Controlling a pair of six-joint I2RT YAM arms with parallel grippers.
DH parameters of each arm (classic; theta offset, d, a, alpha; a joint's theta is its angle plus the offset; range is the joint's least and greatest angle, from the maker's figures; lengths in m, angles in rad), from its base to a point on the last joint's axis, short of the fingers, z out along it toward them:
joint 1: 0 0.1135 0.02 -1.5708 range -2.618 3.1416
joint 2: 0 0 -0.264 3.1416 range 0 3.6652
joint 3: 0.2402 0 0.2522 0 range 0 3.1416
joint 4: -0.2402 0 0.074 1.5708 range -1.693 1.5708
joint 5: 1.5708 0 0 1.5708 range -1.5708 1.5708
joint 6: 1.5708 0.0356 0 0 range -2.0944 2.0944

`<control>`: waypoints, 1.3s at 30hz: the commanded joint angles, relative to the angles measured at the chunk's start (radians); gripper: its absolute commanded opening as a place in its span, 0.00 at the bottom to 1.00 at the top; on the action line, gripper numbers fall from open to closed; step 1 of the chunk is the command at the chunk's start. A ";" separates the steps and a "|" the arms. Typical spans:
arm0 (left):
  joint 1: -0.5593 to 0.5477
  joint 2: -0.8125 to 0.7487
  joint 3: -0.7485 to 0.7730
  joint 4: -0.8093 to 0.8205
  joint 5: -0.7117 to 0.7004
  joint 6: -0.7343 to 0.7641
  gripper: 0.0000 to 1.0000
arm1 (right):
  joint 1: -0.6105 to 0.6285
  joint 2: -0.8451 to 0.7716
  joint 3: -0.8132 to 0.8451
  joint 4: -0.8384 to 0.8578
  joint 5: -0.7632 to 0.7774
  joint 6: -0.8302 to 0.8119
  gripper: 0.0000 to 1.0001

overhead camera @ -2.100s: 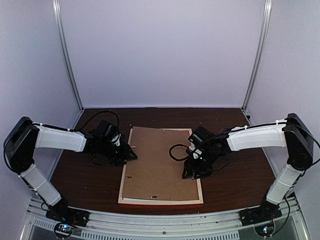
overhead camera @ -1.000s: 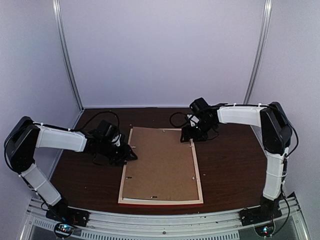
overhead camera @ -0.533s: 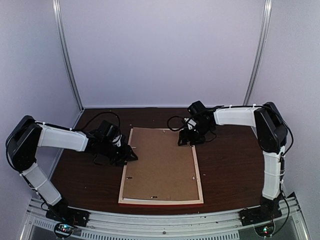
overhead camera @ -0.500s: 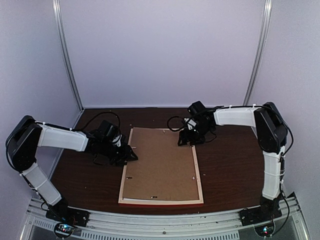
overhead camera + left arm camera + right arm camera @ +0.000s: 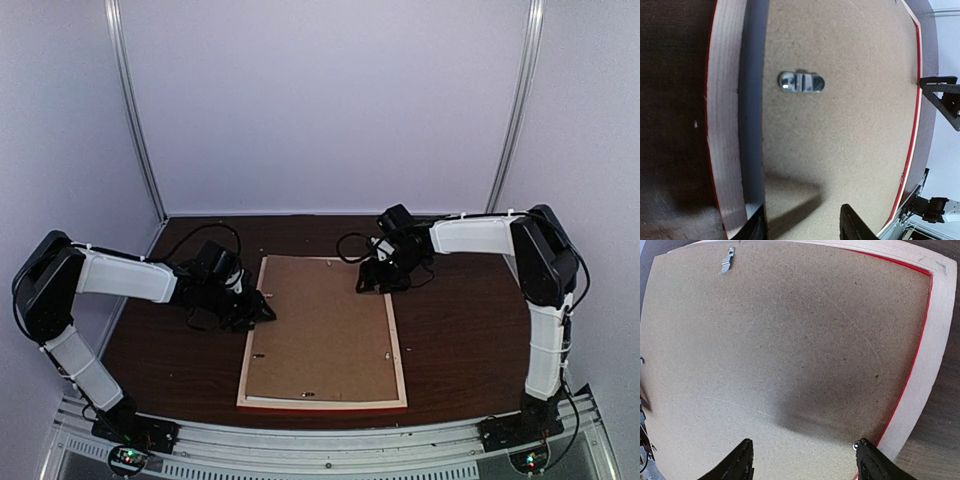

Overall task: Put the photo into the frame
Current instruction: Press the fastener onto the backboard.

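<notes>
The frame [image 5: 399, 372] lies face down on the table, pale wood back up, with a thin red edge showing. A brown backing board [image 5: 320, 325] fills it, and the photo is hidden. My left gripper [image 5: 262, 308] sits low at the frame's left side. In the left wrist view it is open [image 5: 802, 222], one finger by the rim [image 5: 725, 125], the other over the board [image 5: 850, 130]. My right gripper [image 5: 368, 285] hovers at the far right corner. In the right wrist view it is open [image 5: 804, 460] over the board [image 5: 790, 340], its right finger near the rim [image 5: 932, 365].
Small metal clips sit on the board, one near the left edge [image 5: 801, 82] and one at the far edge [image 5: 728, 259]. A black cable [image 5: 350, 245] loops by the right wrist. Dark table [image 5: 470, 330] surrounds the frame. Metal posts [image 5: 135, 110] and walls close in the back.
My right arm swung from the frame's right side up to its far right corner, then edged slightly left over the board. The left arm and the frame have stayed put.
</notes>
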 commanded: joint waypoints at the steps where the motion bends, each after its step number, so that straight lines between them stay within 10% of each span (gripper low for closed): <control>1: -0.006 0.005 0.028 0.055 0.018 0.012 0.47 | -0.002 -0.037 -0.020 -0.049 0.016 0.053 0.70; 39: -0.006 0.013 0.031 0.053 0.017 0.011 0.47 | -0.024 -0.023 -0.045 -0.007 -0.014 0.062 0.67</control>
